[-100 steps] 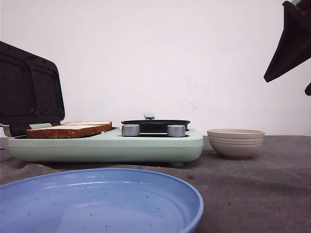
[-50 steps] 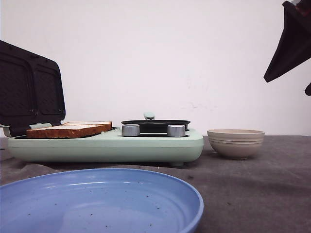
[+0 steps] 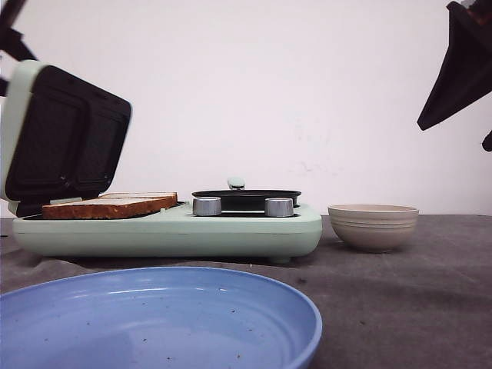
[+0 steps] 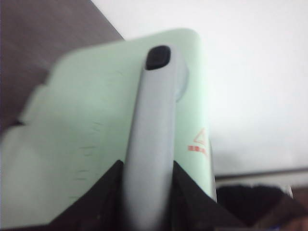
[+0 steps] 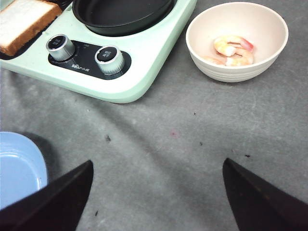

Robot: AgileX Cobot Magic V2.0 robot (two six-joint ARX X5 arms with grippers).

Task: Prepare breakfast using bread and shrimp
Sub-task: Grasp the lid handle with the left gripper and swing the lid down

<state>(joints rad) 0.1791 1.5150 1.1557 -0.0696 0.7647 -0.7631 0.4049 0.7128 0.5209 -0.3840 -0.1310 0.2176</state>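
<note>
the bread (image 3: 108, 206) lies flat on the lower plate at the left end of a mint-green breakfast maker (image 3: 231, 229), its two slices side by side with their run going across the table, crusts facing the front camera. above it the lid (image 3: 65, 138) stands tilted part-way over the slices, dark ribbed inner face toward them. only the left wrist view shows why: the left gripper (image 4: 147, 180) has its dark fingers (image 4: 108, 192) set on either side of the lid's pale grey handle (image 4: 151, 144), clamped against it. only the right wrist view looks down into the cream bowl (image 5: 269, 53), where pink-and-white shrimp (image 5: 231, 48) lie; from the front the bowl's contents are hidden. that view also shows the two silver knobs (image 5: 109, 58), the black pan (image 5: 120, 17) and a corner of the blue plate (image 5: 19, 163) on the grey cloth. the right gripper (image 5: 154, 192) hangs above the cloth, fingers spread wide and holding nothing.
</note>
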